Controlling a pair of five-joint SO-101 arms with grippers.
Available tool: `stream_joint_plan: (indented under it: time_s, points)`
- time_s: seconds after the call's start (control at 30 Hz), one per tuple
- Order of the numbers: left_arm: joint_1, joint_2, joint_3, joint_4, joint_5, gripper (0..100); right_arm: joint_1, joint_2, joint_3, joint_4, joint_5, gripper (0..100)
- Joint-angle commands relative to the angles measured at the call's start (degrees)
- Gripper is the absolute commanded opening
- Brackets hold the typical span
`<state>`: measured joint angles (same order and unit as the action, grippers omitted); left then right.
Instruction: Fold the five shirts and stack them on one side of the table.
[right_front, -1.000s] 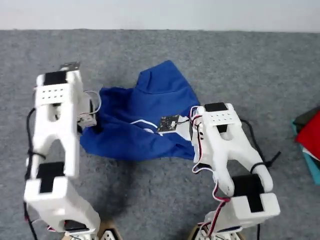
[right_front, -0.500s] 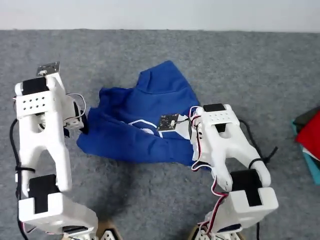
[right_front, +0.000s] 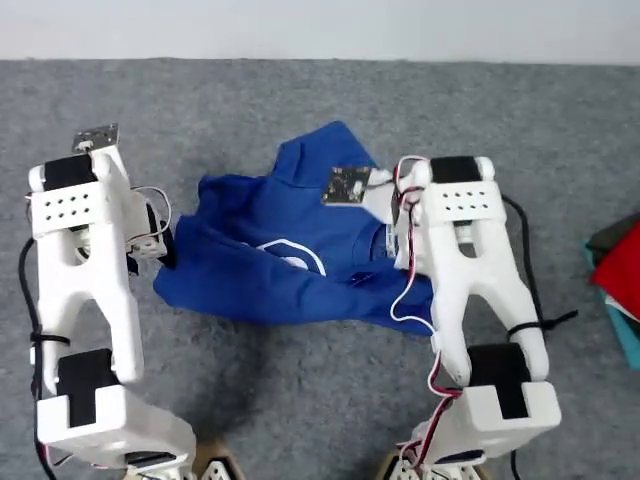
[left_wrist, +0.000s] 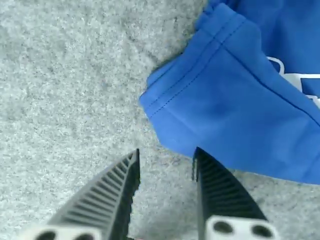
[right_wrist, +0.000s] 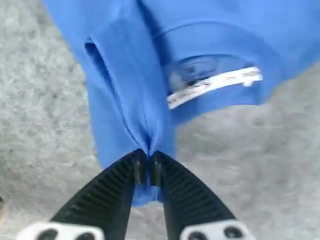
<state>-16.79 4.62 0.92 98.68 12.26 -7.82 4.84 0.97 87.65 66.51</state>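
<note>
A crumpled blue shirt (right_front: 270, 250) with a white print lies in the middle of the grey table. My right gripper (right_wrist: 147, 164) is shut on a pinched fold of the shirt (right_wrist: 135, 100), close to its collar and white neck label (right_wrist: 215, 82). In the high view the right arm (right_front: 460, 230) stands over the shirt's right part. My left gripper (left_wrist: 166, 155) is open just off the shirt's stitched corner (left_wrist: 170, 95), with bare table between its fingers. The left arm (right_front: 80, 230) stands at the shirt's left edge.
A pile of other shirts (right_front: 618, 265), red, dark and teal, lies at the table's right edge. Grey table surface (right_front: 300, 400) stretches in front of the blue shirt and behind it up to a white wall (right_front: 320, 25).
The left arm has drawn back to the left, off the shirt's edge. The right arm has moved toward the far side with the fold in its grip, shifting the shirt's right part.
</note>
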Motion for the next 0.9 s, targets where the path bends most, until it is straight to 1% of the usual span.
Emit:
stream_joint_plan:
  time_s: [0.0,0.13,0.3,0.5,0.6,0.7,0.8,0.87]
  points:
    - [-0.18,-2.64,-0.04,1.85,0.18,17,-1.98,-2.33,-5.54,0.75,-0.35,1.0]
    - [-0.44,-2.99,-0.04,1.85,0.18,17,-4.62,-0.84,-7.12,-2.51,-0.53,1.0]
    - [-0.26,-3.16,0.04,1.93,0.18,17,-4.79,1.19,-7.74,-9.1,-0.88,1.0]
    - [-0.53,-3.16,0.04,1.93,0.18,17,-4.88,0.92,-15.47,-20.79,-12.22,0.9]
    - [-0.44,-3.16,0.31,1.93,0.18,17,-5.76,1.01,-16.97,-27.12,-16.53,0.9]
    - [-0.18,-3.16,1.71,1.93,0.18,17,-7.16,1.89,-16.35,-35.47,-18.46,0.9]
    - [-0.53,-3.25,1.89,1.93,0.18,17,-8.48,6.9,-15.65,-44.62,-18.9,1.1]
    - [-0.53,-3.25,1.98,1.93,0.18,17,-8.92,10.42,-16.44,-48.4,-18.9,1.5]
